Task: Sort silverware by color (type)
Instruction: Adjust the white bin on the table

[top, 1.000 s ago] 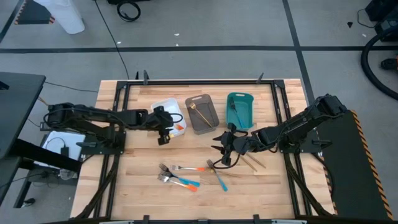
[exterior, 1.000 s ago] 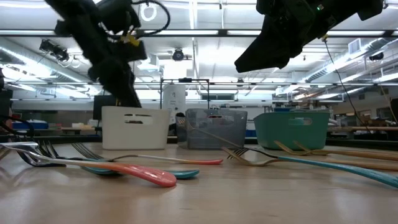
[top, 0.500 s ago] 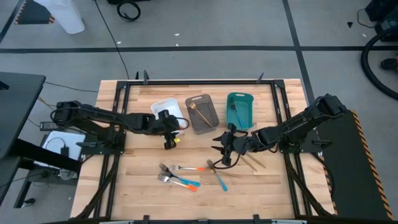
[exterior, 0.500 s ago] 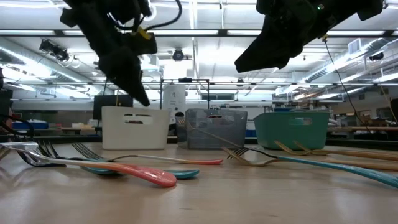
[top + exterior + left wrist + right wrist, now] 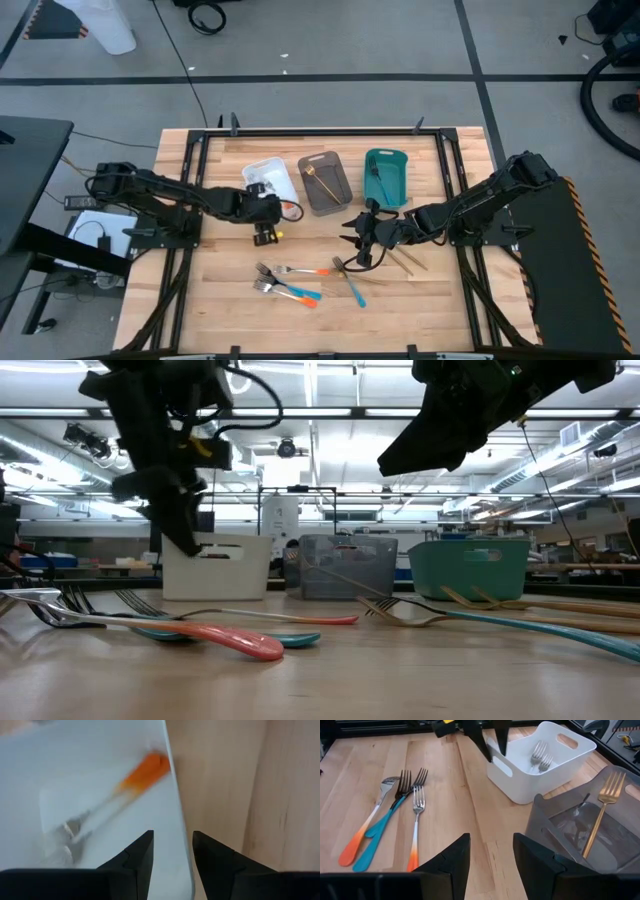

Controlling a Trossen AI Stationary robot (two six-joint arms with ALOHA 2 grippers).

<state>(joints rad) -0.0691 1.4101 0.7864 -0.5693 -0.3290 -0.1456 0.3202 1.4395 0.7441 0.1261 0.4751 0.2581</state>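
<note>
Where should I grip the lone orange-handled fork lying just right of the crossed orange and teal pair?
Grip the orange-handled fork at mid-shaft, coming straight down from above. It lies flat on the table, clear of the crossed pair beside it, so the end effector fingers can probably straddle its narrow stem crosswise. The orange end looks close to the teal handle's tip.

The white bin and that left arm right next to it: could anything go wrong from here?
Possibly. The left gripper, open and empty, hangs right at the white bin's near edge, so a careless move might nudge the bin, which holds orange-handled forks. On the table, the remaining forks lie overlapping, so a grab there might catch two colours at once. The right gripper hovers open near them, so the arms might crowd each other.
</note>
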